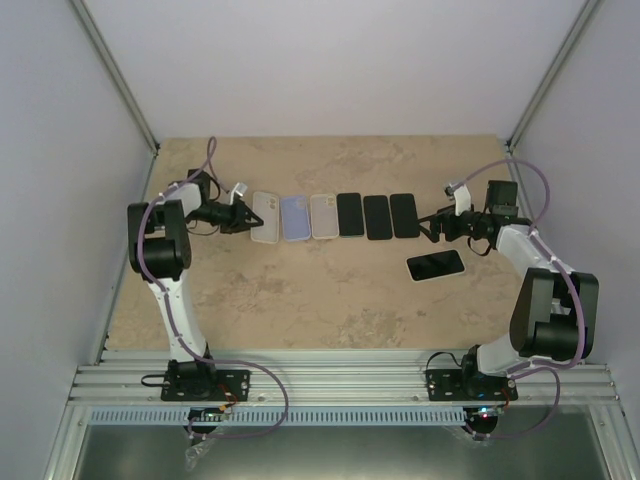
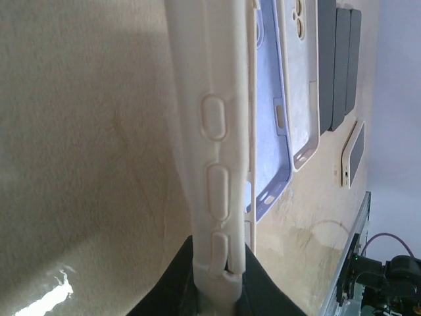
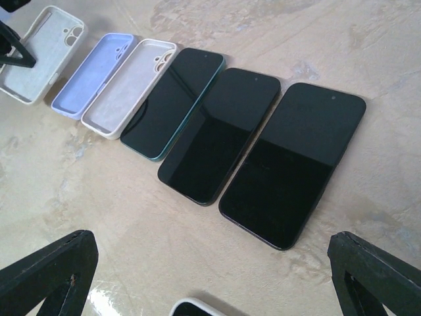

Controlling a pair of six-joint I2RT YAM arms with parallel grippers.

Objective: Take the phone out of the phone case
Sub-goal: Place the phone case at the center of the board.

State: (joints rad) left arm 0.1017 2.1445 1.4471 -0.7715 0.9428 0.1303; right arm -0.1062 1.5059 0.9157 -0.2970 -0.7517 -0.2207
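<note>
The left claw (image 2: 217,293) is pinching the edge of a white case (image 1: 266,217). This case is at the left end of a row on the table (image 1: 320,300). Next in the row are a purple case (image 1: 296,217) and a cream case (image 1: 324,216). All three cases lie open side up with nothing in them. After them come three black phones (image 1: 377,216) lying flat, side by side, with dark screens up.

The right claw (image 3: 212,250) is spread wide and holds nothing. It hangs well above the table by the right end of the row, near the last phone.

The cased phone (image 1: 436,265) lies alone on the table, apart from the row and closer to the arm bases. It is close to the right claw, but the claw is not touching it. Its screen faces up, and its pale case shows around the edge.
</note>
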